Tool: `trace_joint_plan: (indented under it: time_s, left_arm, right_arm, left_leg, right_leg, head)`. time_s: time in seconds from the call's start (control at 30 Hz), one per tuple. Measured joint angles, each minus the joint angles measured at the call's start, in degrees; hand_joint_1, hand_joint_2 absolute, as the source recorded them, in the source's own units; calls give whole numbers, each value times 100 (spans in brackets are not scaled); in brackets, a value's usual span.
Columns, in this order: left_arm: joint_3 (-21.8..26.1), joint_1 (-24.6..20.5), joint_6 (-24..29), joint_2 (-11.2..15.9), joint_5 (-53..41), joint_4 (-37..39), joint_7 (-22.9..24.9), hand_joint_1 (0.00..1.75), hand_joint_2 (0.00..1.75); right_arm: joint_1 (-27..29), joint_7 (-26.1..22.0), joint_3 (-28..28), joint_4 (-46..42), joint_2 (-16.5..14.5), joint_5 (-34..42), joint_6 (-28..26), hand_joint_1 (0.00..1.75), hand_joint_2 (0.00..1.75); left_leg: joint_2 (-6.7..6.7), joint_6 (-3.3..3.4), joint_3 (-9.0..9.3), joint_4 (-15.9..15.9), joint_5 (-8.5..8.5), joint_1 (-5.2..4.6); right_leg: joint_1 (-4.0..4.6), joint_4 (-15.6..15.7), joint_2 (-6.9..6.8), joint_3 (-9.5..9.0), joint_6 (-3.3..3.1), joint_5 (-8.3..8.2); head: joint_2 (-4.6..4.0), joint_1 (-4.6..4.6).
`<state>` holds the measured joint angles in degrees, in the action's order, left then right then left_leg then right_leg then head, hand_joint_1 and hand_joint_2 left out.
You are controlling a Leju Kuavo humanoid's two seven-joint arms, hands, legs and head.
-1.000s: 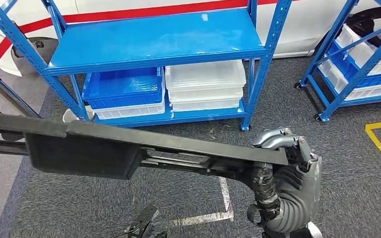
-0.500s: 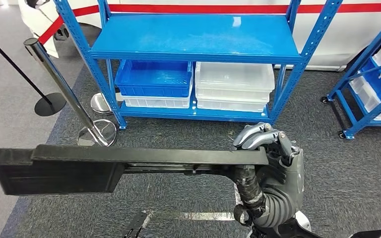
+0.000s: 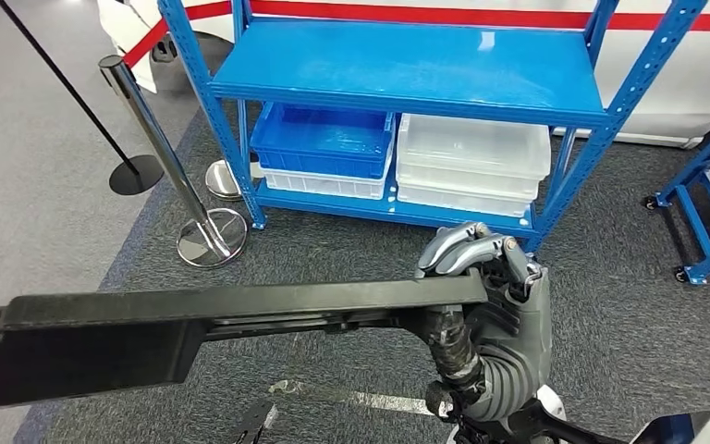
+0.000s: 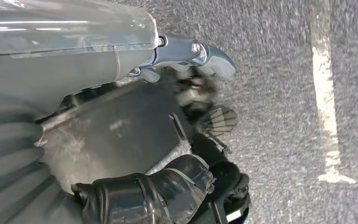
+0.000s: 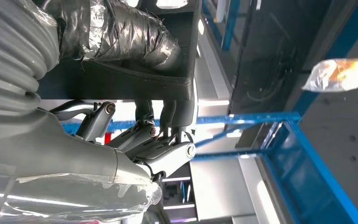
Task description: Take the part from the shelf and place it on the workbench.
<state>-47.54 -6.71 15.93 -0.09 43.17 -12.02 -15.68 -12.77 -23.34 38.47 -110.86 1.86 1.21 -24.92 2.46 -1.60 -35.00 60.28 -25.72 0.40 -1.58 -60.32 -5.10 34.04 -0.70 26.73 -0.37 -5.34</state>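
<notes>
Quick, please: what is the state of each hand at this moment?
Left hand: empty, open above the floor.
Right hand: grips the far end of the long black part.

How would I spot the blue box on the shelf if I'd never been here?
Find the big blue shelf. Look under its flat top, at the lowest level. The blue bin sits on the left atop a white one, beside the white bins; it's the only blue one.
</notes>
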Motion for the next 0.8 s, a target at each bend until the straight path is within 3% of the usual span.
trace_joint_plan:
  time_s: [0.07, 0.13, 0.2, 0.27, 0.33, 0.37, 0.4, 0.43, 0.47, 0.53, 0.6, 0.67, 0.73, 0.8]
  left_arm:
    - [14, -10, 2, 2, -1, 0, -2, 0, 175]
    - [20, 11, 9, 11, -1, 0, 0, 0, 175]
    - [21, 36, 19, 17, -1, 0, 8, 0, 175]
    - [24, 28, 22, 16, -2, 0, 18, 0, 175]
    - [28, 7, 22, 15, -3, 0, 34, 0, 175]
    - [29, 2, 21, 16, -3, 0, 49, 0, 175]
    - [30, 3, 19, 19, -6, 0, 63, 0, 175]
    - [31, 7, 13, 22, -15, 0, 80, 0, 175]
    - [31, 10, 3, 26, -30, 0, 98, 0, 175]
    - [31, -2, -26, 32, -75, 0, 140, 0, 175]
    - [31, -25, -51, 43, -119, 0, 183, 0, 175]
    - [31, -34, -73, 71, -156, 1, 219, 0, 175]
    - [31, -40, -109, 98, -191, 1, 256, 0, 175]
    - [31, -77, -160, 104, -246, 0, 308, 0, 175]
  right_arm:
    - [-8, -1, 0, 0, -11, 2, 0, 175, 175]
    - [-17, -4, 0, 2, -13, 10, 4, 175, 175]
    - [-26, -9, 0, 9, -14, 24, 12, 175, 175]
    - [-28, -17, 0, 14, -14, 45, 15, 175, 175]
    - [-10, -25, 0, 22, -12, 77, 15, 175, 175]
    - [4, -29, 0, 30, -11, 92, 13, 175, 175]
    - [15, -37, 0, 38, -10, 100, 7, 175, 175]
    - [20, -50, 0, 44, -9, 105, -1, 175, 175]
    - [21, -68, 0, 46, -9, 102, -15, 175, 175]
    - [27, -94, 0, 45, -10, 86, -56, 175, 175]
    - [56, -97, 0, 42, -10, 67, -106, 175, 175]
    - [84, -94, 0, 39, -11, 42, -153, 175, 175]
    - [97, -91, 0, 31, -14, -14, -202, 175, 175]
    - [119, -72, 0, 4, -15, -106, -269, 175, 175]
  left_leg:
    - [49, 84, 81, -217, 9, -52]
    - [-71, 173, 80, -254, 35, -45]
    - [-166, 244, 135, -324, 72, -17]
    - [-239, 305, 161, -343, 92, -7]
    - [-349, 346, 141, -319, 92, -18]
    - [-421, 352, 132, -303, 86, -24]
    - [-499, 352, 126, -285, 79, -28]
    - [-582, 344, 123, -258, 68, -28]
    - [-667, 329, 116, -216, 47, -26]
    - [-826, 280, 54, -92, -9, -27]
    - [-955, 222, -31, -15, -29, -18]
    - [-1059, 170, -81, -16, -10, 6]
    - [-874, 116, -162, 116, -72, -12]
    - [-496, 52, -436, 651, -327, -24]
  right_leg:
    - [19, 20, -93, -23, 71, 5]
    - [18, 36, -139, -55, 149, 20]
    - [5, -45, 27, -49, 201, 107]
    - [5, -456, 301, 131, 194, 356]
    - [26, -1169, 449, 479, 174, 666]
    - [37, -1442, 482, 623, 169, 735]
    - [44, -1530, 496, 682, 166, 698]
    - [43, -1393, 511, 634, 163, 553]
    - [32, -1064, 570, 489, 160, 336]
    - [-12, -417, 857, 204, 160, 83]
    - [-22, -205, 1020, 113, 151, 83]
    - [-16, -185, 889, 97, 105, 68]
    - [-40, -151, 740, 57, 51, 62]
    - [-39, -131, 574, 27, 17, 70]
  head:
    - [1, 4]
    - [0, 6]
    - [0, 24]
    - [0, 54]
    - [0, 69]
    - [0, 72]
    - [1, 72]
    - [1, 71]
    - [1, 72]
    - [0, 71]
    - [1, 71]
    - [1, 74]
    - [2, 40]
    - [1, -16]
